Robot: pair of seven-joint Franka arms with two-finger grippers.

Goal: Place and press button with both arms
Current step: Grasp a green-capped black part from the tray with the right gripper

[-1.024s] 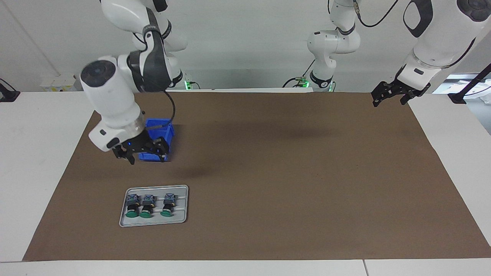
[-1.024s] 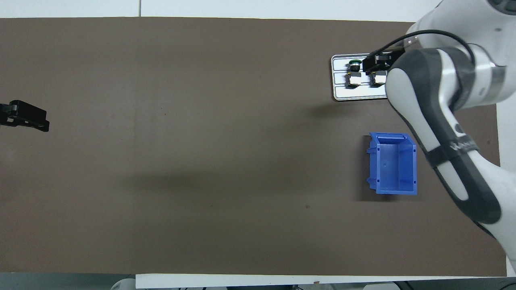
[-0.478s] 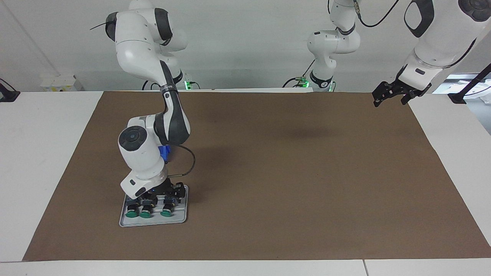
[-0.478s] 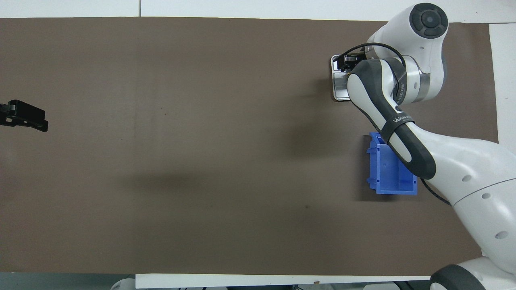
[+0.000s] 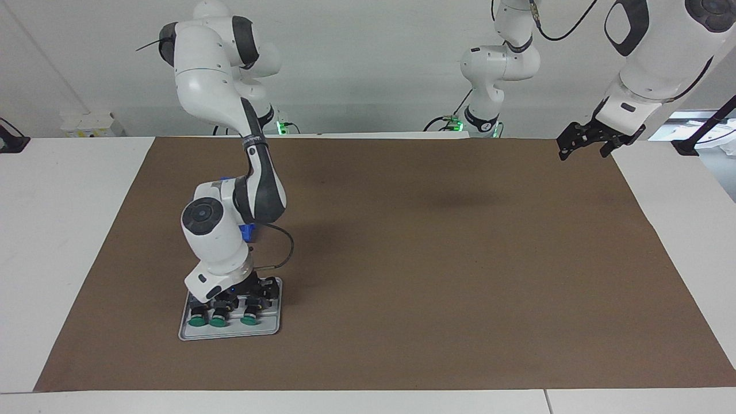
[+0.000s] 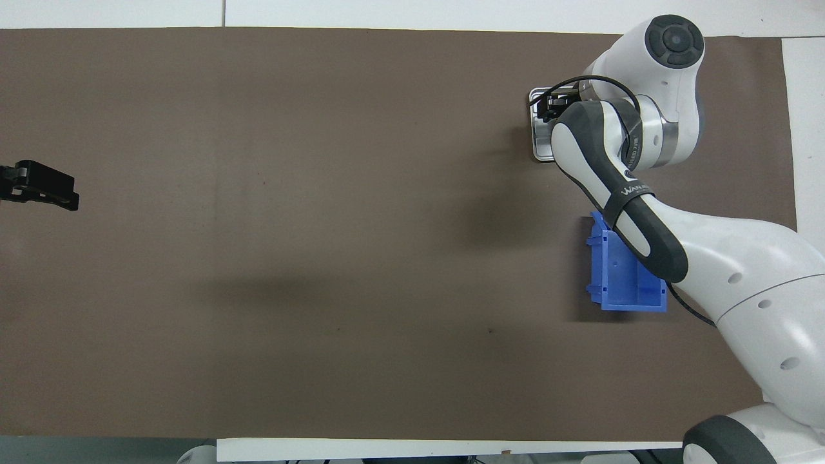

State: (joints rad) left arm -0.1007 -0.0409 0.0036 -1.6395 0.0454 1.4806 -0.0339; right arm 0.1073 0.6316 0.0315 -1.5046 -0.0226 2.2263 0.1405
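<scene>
The right arm (image 5: 230,86) bends steeply down, its wrist near the table, and the right gripper (image 5: 238,296) hangs low with jaws pointing down. The left arm (image 5: 655,52) waits raised at its own end; the left gripper (image 5: 586,141) stands with jaws spread wide.

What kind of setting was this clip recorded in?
Most likely a robotics lab bench: two white arms, right gripper down at a grey tray of green buttons, brown mat, blue bin.
</scene>
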